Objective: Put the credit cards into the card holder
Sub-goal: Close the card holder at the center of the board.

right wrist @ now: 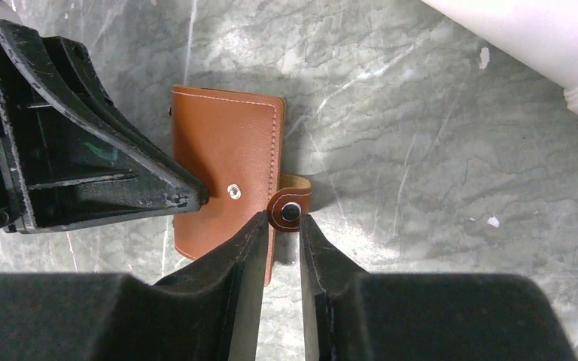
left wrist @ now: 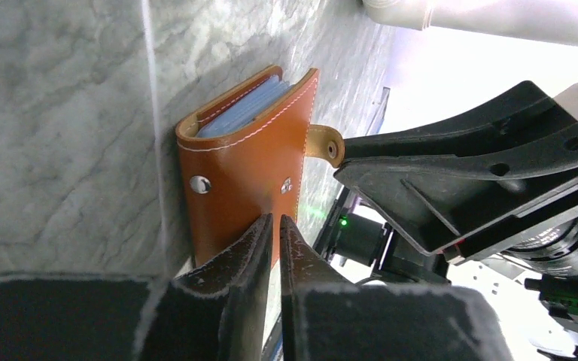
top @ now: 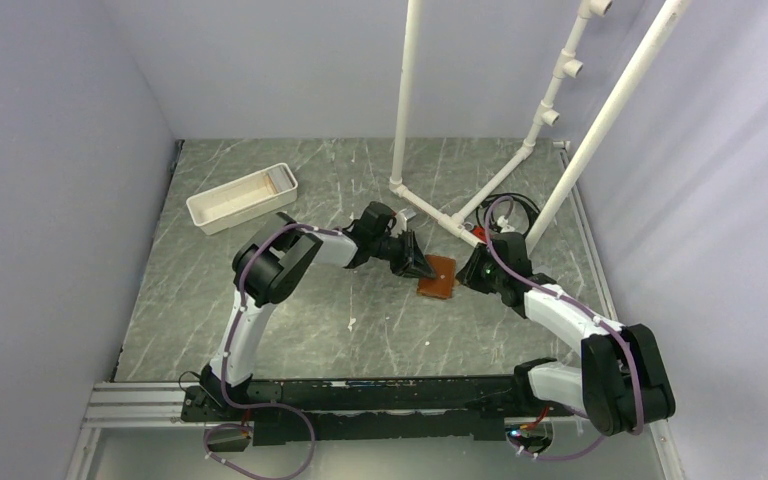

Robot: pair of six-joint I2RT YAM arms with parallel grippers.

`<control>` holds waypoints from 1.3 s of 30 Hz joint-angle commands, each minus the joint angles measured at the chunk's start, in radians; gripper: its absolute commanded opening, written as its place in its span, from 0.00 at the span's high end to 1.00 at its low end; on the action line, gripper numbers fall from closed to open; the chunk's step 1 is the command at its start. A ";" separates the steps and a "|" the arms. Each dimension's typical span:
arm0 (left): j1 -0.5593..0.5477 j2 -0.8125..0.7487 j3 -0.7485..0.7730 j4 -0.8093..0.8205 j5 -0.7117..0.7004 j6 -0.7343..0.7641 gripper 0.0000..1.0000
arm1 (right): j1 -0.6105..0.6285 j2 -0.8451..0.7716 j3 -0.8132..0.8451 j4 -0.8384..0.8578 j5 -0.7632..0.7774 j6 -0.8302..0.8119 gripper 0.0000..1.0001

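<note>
The right pincer is narrowly parted about the strap tab (a firm pinch cannot be confirmed). The left pincer, nearly closed and empty, is set against the card holder, which lies on the counter with credit cards tucked inside. Should the tab slip, the holder could be dragged unsnapped.

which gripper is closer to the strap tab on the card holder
Right. The right gripper has its fingertips either side of the strap tab; the left gripper has its tips at the cover of the card holder, short of the tab.
</note>
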 commanded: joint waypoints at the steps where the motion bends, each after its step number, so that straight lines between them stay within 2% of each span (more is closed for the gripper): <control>1: -0.015 -0.009 0.040 -0.144 -0.067 0.126 0.86 | -0.005 0.007 0.019 0.050 -0.024 -0.028 0.76; 3: -0.016 -0.009 0.040 -0.163 -0.079 0.140 0.88 | -0.006 0.013 0.028 0.048 -0.014 -0.040 0.75; 6: -0.019 -0.007 0.040 -0.177 -0.089 0.151 0.89 | -0.006 0.014 0.040 0.014 0.000 -0.059 0.67; 11: -0.023 -0.001 0.042 -0.187 -0.088 0.162 0.90 | -0.005 0.013 0.063 -0.004 0.012 -0.088 0.64; 14: -0.025 -0.002 0.040 -0.185 -0.090 0.161 0.91 | -0.006 0.033 0.083 -0.012 -0.016 -0.113 0.52; 15: -0.025 -0.001 0.040 -0.184 -0.090 0.161 0.91 | -0.006 0.031 0.086 -0.013 -0.022 -0.117 0.51; 24: -0.028 0.002 0.040 -0.180 -0.092 0.156 0.93 | 0.043 0.065 0.152 -0.094 0.054 -0.149 0.52; 30: -0.029 0.000 0.034 -0.177 -0.095 0.154 0.94 | 0.145 0.119 0.244 -0.186 0.216 -0.153 0.52; 35: -0.029 -0.003 0.029 -0.175 -0.097 0.156 0.96 | 0.232 0.190 0.324 -0.278 0.358 -0.139 0.59; 39: -0.030 -0.003 0.023 -0.164 -0.096 0.152 0.97 | 0.281 0.259 0.377 -0.331 0.440 -0.138 0.60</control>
